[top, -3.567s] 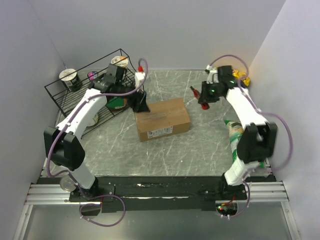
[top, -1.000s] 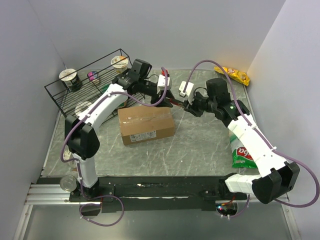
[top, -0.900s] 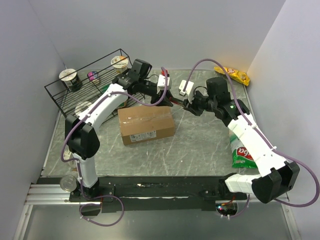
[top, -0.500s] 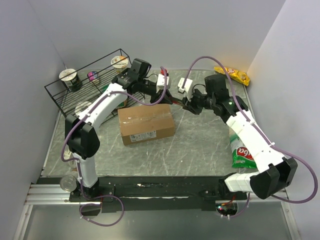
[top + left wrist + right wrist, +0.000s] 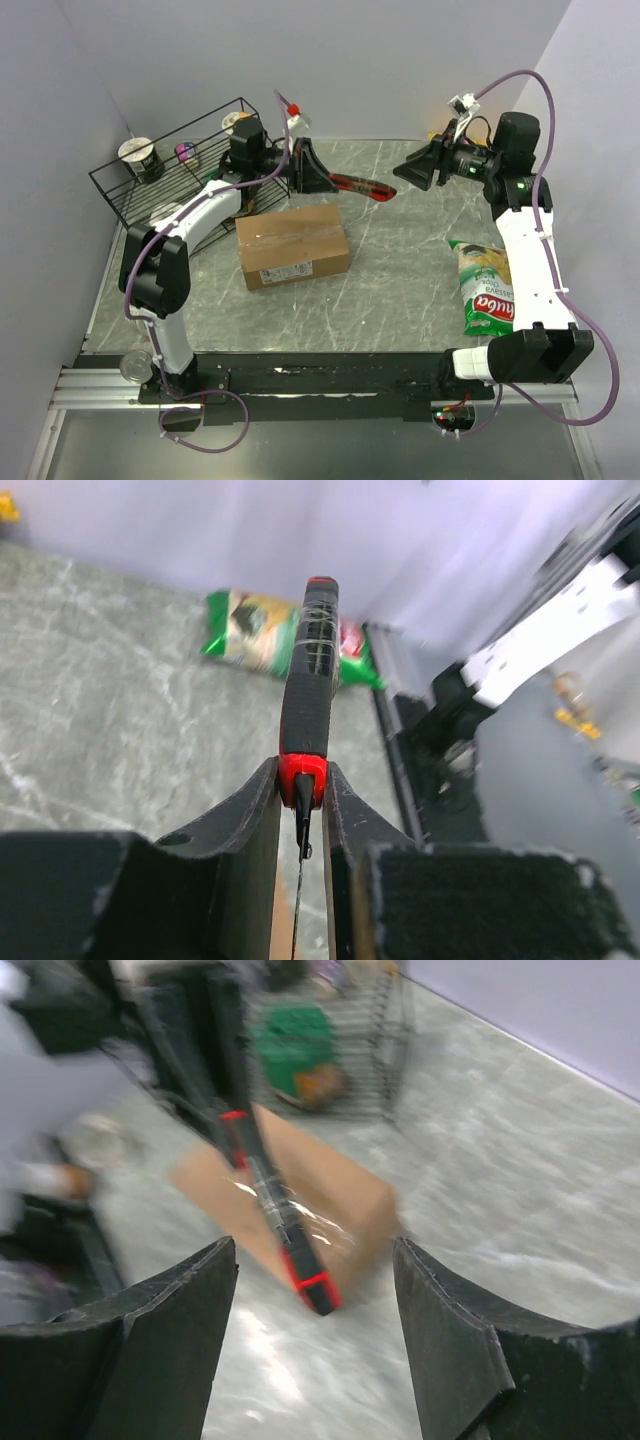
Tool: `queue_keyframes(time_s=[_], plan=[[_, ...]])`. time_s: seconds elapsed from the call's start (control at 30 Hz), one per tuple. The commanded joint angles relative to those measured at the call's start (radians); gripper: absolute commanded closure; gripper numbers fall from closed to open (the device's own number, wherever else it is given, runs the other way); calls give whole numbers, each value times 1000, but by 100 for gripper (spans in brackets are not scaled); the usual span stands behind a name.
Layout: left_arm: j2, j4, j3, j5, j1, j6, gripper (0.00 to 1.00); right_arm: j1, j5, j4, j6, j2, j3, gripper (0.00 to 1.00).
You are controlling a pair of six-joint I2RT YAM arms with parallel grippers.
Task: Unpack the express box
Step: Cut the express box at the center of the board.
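Note:
The express box (image 5: 293,245) lies shut in the middle of the table, tape along its top seam; it also shows in the right wrist view (image 5: 345,1200). My left gripper (image 5: 312,172) hovers behind the box, shut on a red-and-black box cutter (image 5: 358,188) whose handle sticks out to the right. In the left wrist view the cutter (image 5: 308,685) is pinched between the fingers (image 5: 252,815), a thin blade showing below. My right gripper (image 5: 413,172) hangs open to the right of the cutter, apart from it. Its jaws (image 5: 313,1252) hold nothing.
A black wire rack (image 5: 165,185) with cups and packets stands at the back left. A green chip bag (image 5: 486,292) lies by the right arm, also visible from the left wrist (image 5: 262,632). A tin (image 5: 133,366) sits at the near left corner.
The right gripper opened, let go of the cutter and pulled back to the right. The left gripper closed on the cutter and now holds it alone, swung slightly left and up.

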Motion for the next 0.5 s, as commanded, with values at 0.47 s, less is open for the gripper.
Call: queue_keyframes(time_s=[0.47], plan=[[5,427,113,52,-19,-450,99,44,-249,517,469,-84,-309,41]])
